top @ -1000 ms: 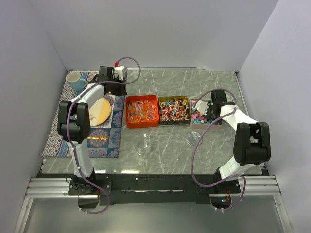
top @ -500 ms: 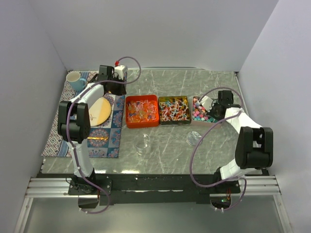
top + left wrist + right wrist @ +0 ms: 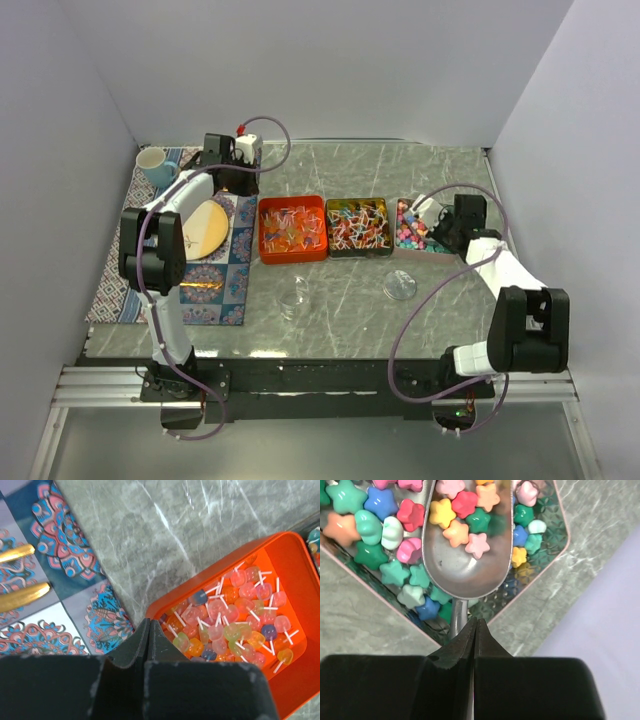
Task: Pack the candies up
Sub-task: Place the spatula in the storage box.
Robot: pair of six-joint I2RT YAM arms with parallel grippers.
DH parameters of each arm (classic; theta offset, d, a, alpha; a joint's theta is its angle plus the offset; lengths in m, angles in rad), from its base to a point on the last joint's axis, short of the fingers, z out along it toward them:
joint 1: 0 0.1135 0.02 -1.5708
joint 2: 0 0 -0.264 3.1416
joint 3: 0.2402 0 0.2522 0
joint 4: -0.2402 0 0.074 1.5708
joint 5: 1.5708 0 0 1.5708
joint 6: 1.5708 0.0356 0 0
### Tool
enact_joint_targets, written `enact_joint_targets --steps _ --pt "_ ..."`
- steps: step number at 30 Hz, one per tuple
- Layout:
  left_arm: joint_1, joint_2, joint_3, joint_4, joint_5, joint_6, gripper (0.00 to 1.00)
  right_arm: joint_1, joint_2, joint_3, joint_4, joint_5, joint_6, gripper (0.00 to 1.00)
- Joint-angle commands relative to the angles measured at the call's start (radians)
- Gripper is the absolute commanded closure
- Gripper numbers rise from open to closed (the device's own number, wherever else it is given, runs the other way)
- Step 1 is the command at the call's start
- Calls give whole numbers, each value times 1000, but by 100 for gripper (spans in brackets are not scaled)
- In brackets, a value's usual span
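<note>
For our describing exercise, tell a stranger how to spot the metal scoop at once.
On the grey marble table three trays stand in a row; take the rightmost, the pink-rimmed tray of star-shaped candies. In it lies a silver scoop, a few stars in its bowl. It is the only shiny, uncoloured thing among bright sweets.

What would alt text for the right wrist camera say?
A metal scoop holding several star-shaped candies sits over a tray of colourful ones; the robot's black right hand, shut, meets the scoop's handle at the bottom.
</note>
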Motion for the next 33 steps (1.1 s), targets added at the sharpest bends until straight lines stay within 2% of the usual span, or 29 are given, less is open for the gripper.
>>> enact_joint_targets --steps 1,5,6,7,10,14,18,24,33 --pt "-3 -1 71 12 4 27 99 -7 28 3 84 -10 87 100" --pt "-3 11 110 -13 7 38 95 -18 100 117 -71 -14 125 98" --pt "-3 14 115 -17 10 38 94 -24 118 184 -156 -22 134 89" --pt "-3 14 117 -20 12 37 91 -31 140 213 -197 -43 148 75" --pt "-3 8 104 -14 21 24 85 -51 172 299 -309 -100 170 57" --pt "-3 8 94 -10 22 21 84 -56 241 393 -485 -152 185 53" --pt "-3 8 91 -2 10 9 83 -71 280 450 -574 -180 177 53" --pt "-3 8 83 13 15 -11 83 -73 324 470 -611 -123 176 54" --pt "-3 7 81 15 9 -16 83 -75 418 540 -579 -100 217 55"
